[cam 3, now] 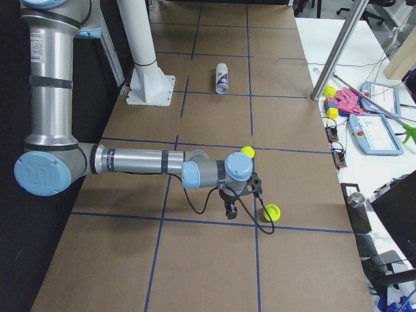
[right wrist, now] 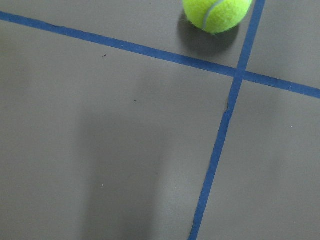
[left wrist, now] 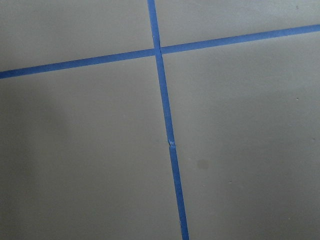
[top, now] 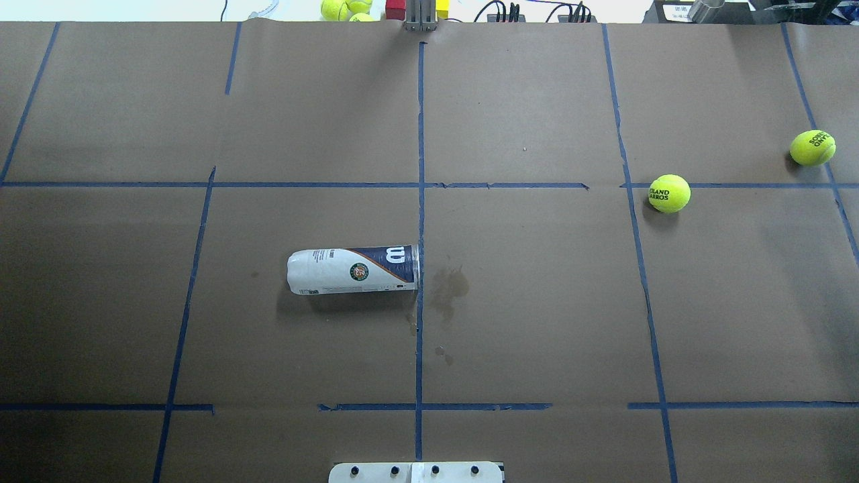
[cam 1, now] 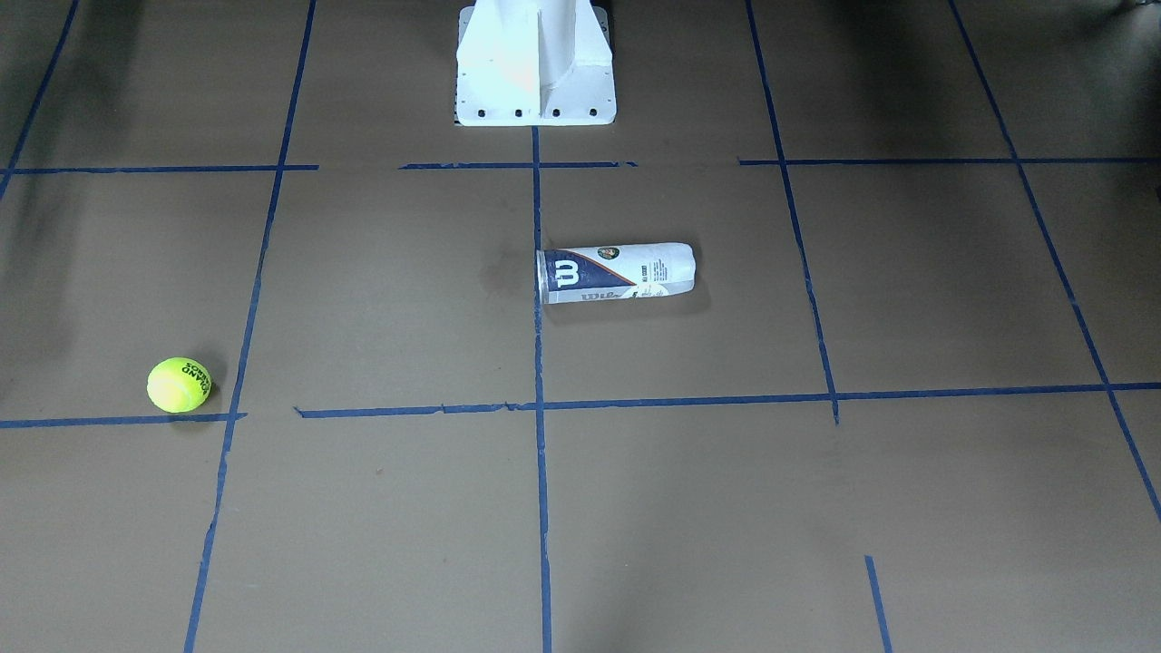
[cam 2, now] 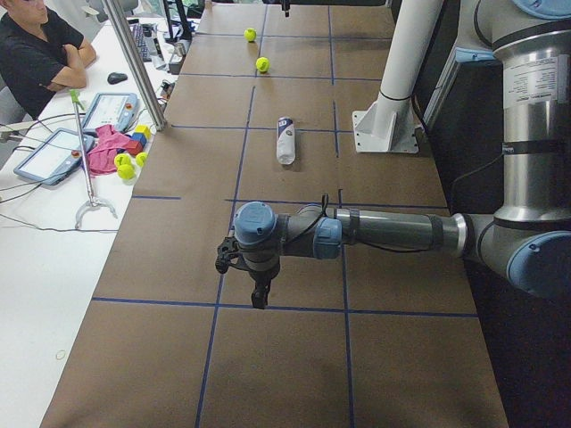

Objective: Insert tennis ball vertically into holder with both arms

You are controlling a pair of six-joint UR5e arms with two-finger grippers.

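1. From the right in the left-end view, the grey jointed left arm (cam 2: pixel 384 230) reaches out over the brown paper-covered table (cam 2: pixel 294 357). Its black two-finger left gripper (cam 2: pixel 260 300) points down well above the paper. Its fingers are parted wide.
2. Left of centre in the overhead view, the clear plastic tennis-ball can with a navy-and-white label (top: pixel 352 272) lies on its side. Its open mouth touches the middle line of blue tape (top: pixel 420 134).
3. At the overhead view's right, the fuzzy neon yellow-green tennis ball (top: pixel 669 193) sits on a tape line, well apart from the can.
4. Near the upper right edge rests a second yellow-green ball (top: pixel 812 147). In the right-end view, the right arm (cam 3: pixel 140 160) holds the black right gripper (cam 3: pixel 230 211) pointing down just beside this ball (cam 3: pixel 272 212). This gripper is wide open too.
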